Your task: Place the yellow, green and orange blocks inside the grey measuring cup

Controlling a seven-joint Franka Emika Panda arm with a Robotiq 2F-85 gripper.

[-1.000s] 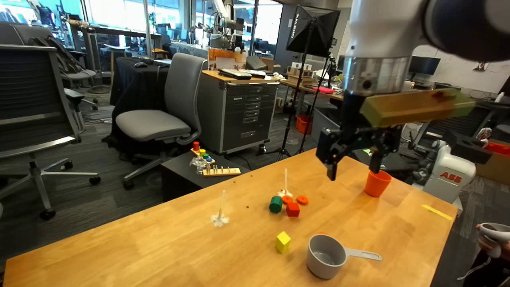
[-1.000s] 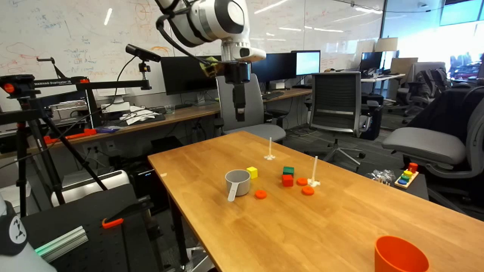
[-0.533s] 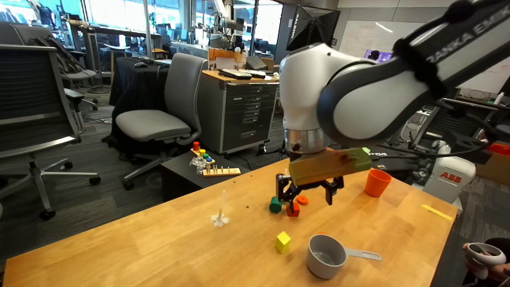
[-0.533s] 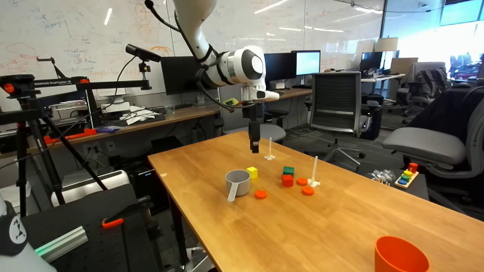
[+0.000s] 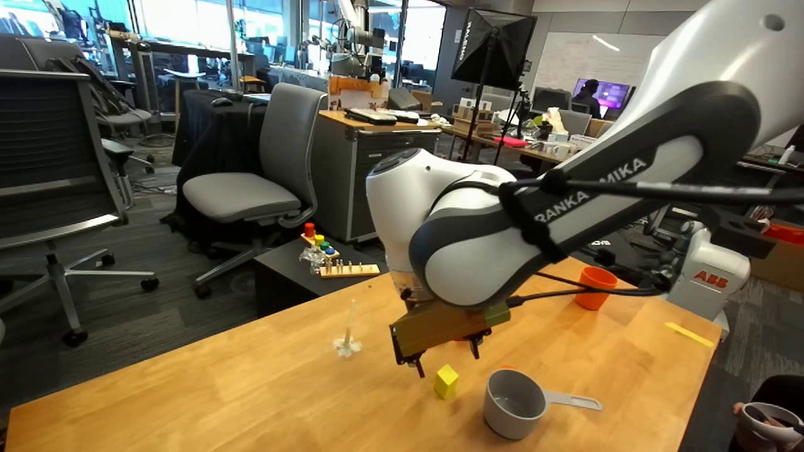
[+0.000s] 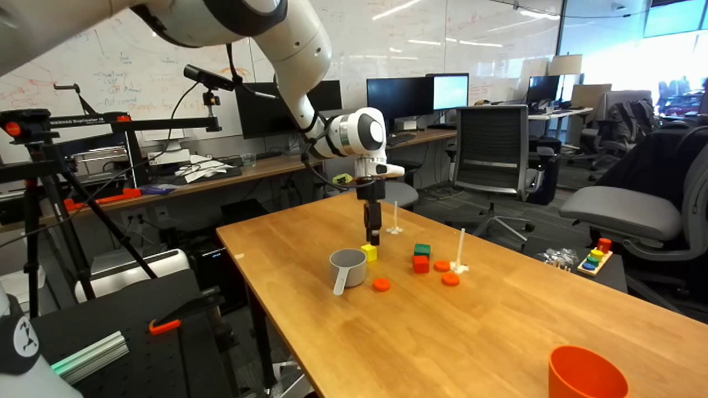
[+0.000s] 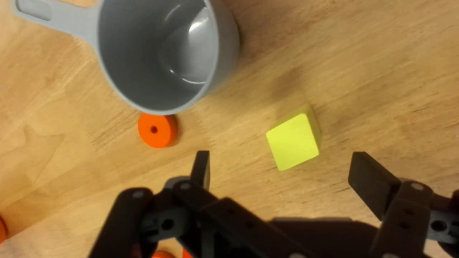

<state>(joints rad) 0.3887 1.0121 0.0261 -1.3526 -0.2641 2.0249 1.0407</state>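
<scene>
The yellow block (image 5: 446,382) stands on the table near the grey measuring cup (image 5: 510,422). Both also show in an exterior view, the block (image 6: 369,253) behind the cup (image 6: 357,275). My gripper (image 7: 281,165) is open and empty. In the wrist view the yellow block (image 7: 292,143) lies ahead of the gap between the fingertips, touching neither. The cup (image 7: 229,43) looks empty inside. The green block (image 6: 422,250) sits behind a red block (image 6: 421,265); the arm hides green in an exterior view. An orange disc (image 7: 157,130) lies beside the cup.
Two more orange discs (image 6: 442,266) (image 6: 451,279) lie by a thin upright peg (image 6: 460,251). Another peg (image 6: 395,216) stands farther along the table. An orange cup (image 5: 595,289) stands near the table's edge.
My gripper has come down from high above the table and moved to just above the yellow block, staying open. The blocks, discs and measuring cup have not moved.
</scene>
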